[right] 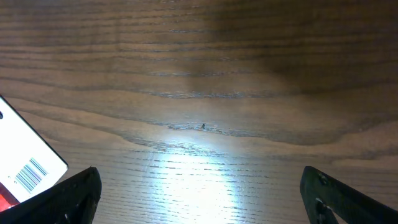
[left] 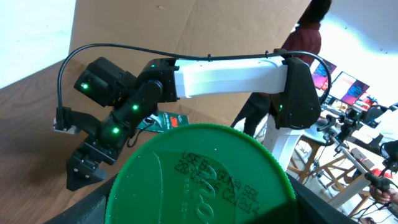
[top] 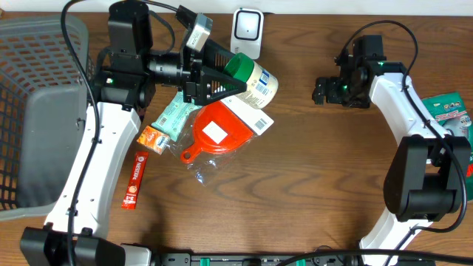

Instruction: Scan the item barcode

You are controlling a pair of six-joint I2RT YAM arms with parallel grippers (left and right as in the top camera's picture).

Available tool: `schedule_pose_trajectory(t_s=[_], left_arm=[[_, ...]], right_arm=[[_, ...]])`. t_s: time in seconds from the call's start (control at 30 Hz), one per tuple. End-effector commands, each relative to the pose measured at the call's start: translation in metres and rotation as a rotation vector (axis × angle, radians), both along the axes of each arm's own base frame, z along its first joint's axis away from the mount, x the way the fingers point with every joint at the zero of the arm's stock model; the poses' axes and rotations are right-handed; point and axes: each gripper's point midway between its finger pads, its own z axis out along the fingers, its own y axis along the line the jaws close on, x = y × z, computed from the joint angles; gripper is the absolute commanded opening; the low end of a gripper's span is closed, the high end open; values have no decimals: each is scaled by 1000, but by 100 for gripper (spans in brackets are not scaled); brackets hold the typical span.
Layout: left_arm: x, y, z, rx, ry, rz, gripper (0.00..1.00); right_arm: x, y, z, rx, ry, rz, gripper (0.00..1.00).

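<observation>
Over the wooden table [top: 310,185], the left pincer [top: 230,74] pinches a green-lidded jar [top: 260,85] just in front of the likely scanner [top: 247,31], apparently to present its barcode. The right pincer [top: 325,90], right of the scanner, hangs spread and empty.

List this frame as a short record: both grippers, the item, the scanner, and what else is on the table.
left gripper: closed on the jar, gripping at its green lid
jar pose: on its side, lid towards the gripper
right gripper: open, empty, above bare table
scanner: at the far table edge, just beyond the jar
other items: red funnel pack, box, red sachet, green packet
basket: at the left edge
</observation>
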Motion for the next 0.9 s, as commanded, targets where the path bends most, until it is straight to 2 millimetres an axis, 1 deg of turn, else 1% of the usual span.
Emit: schedule_pose_trajectory(t_s=[0.0,0.2,0.43,0.67,0.87], left_arm=[[-12,2,15,-15,-35,-31,7],[-10,1,14,-12,-43,-17,7],[15,0,6,31,-47,119,7],[34,1,-2,65,-44,220,7],[54,2,-14,98,-14,301,7]], right_arm=[[5,-3,17,-4,-44,4,99],[5,-3,17,-4,-45,4,99],[5,-3,17,-4,-45,5,99],[5,-3,17,-4,-45,5,99],[5,-3,17,-4,-45,5,99]])
